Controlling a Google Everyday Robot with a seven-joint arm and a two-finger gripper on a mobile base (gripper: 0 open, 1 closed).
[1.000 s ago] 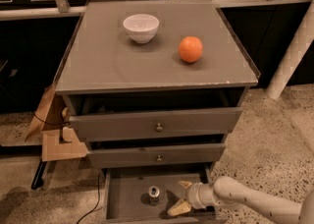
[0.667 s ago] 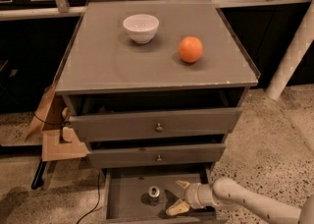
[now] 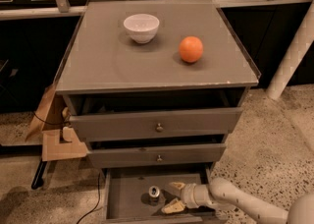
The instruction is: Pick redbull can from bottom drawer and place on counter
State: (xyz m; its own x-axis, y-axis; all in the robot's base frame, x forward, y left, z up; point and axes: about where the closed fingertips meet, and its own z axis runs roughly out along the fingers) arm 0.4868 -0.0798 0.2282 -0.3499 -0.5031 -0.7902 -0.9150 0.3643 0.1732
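The redbull can stands upright on the floor of the pulled-out bottom drawer, silver top up. My gripper reaches in from the lower right on a white arm. Its two tan fingers are spread apart, just right of the can and not touching it. The counter is the grey top of the cabinet above.
A white bowl and an orange sit on the counter. Two knobbed drawers above the bottom one stand slightly ajar. Cardboard and a cable lie left of the cabinet. A white pole stands at the right.
My gripper has moved a little to the left, closer to the can. The can has not moved.
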